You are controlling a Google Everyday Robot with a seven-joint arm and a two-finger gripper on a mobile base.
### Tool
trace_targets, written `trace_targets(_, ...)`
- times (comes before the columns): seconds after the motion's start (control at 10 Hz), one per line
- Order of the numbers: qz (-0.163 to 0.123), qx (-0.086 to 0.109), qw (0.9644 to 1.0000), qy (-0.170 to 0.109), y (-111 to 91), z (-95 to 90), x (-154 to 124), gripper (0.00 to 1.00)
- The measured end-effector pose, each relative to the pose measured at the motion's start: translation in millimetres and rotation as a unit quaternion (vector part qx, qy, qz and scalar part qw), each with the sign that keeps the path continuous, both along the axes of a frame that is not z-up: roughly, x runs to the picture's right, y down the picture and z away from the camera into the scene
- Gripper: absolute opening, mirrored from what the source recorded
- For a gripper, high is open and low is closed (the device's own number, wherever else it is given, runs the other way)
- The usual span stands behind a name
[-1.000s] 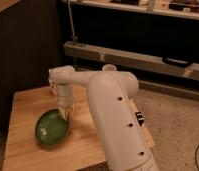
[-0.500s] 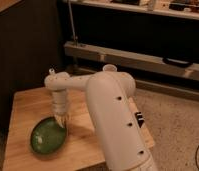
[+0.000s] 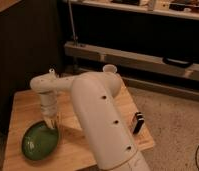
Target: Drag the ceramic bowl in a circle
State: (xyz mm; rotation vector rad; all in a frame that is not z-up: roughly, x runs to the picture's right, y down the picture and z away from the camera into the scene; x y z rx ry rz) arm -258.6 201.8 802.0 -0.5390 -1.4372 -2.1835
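Observation:
The ceramic bowl [image 3: 40, 142] is shallow, round and glossy green with a darker inside. It sits near the front left of the wooden table [image 3: 23, 107]. My gripper [image 3: 53, 121] points down from the white arm and meets the bowl's upper right rim. The white arm [image 3: 100, 117] crosses the table from the front right and hides the table's middle.
A small black object [image 3: 138, 122] lies by the table's right edge. Behind the table stand a dark wall and a metal shelf rail [image 3: 138, 57]. Speckled floor [image 3: 178, 120] lies to the right.
The bowl has slid toward the front left corner of the table, and my gripper has moved with it, staying at its rim.

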Motion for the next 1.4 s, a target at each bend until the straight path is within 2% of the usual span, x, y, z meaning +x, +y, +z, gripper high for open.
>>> trace_targets(0.3,-0.005,0.009,0.9999,-0.003,-14,7.2,-17,0.2)
trace_targets(0.5,0.003,0.019,0.9998,0.007,-39,24.2,-23,0.2)
trace_targets(0.9,0.028,0.021,0.999,0.027,-69,48.0,-14,0.2)
trace_targets(1.2,0.05,0.026,0.9975,0.043,-86,54.1,3,0.2)
trace_targets(1.4,0.057,0.027,0.9965,0.055,-85,51.1,19,0.2)
